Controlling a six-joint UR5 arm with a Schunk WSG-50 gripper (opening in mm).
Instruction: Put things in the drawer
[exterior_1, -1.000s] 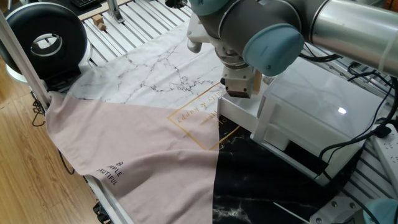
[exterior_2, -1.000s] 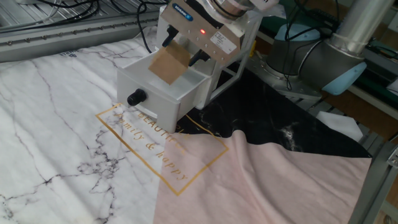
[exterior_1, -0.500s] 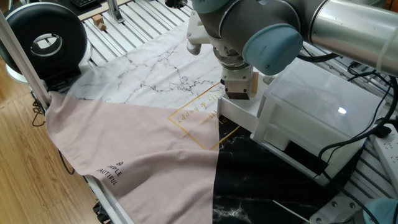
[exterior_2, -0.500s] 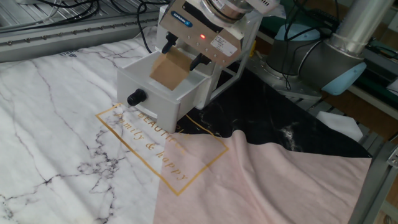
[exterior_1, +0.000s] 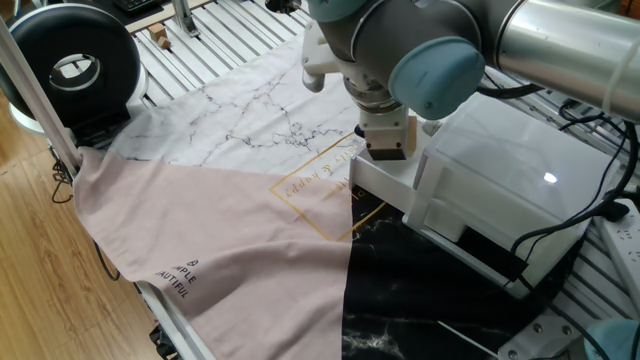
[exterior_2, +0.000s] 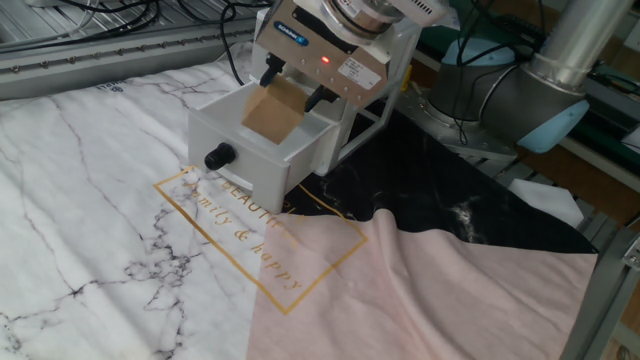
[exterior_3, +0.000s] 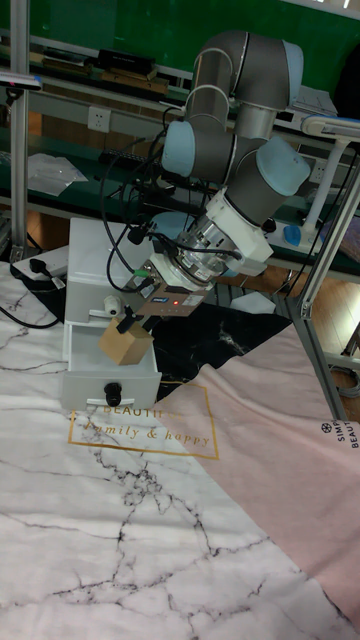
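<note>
Workbench draped in a patchwork cloth of white marble print, pink and black marble. Near its far edge, a white cabinet with its drawer pulled open, black knob facing forward. Above the drawer opening, the gripper clamped on a tilted wooden cube, lower corner dipping below the drawer rim, not visibly resting inside.

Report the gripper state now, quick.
Gripper: jaws closed on the wooden cube, holding it tilted over the open drawer.
</note>
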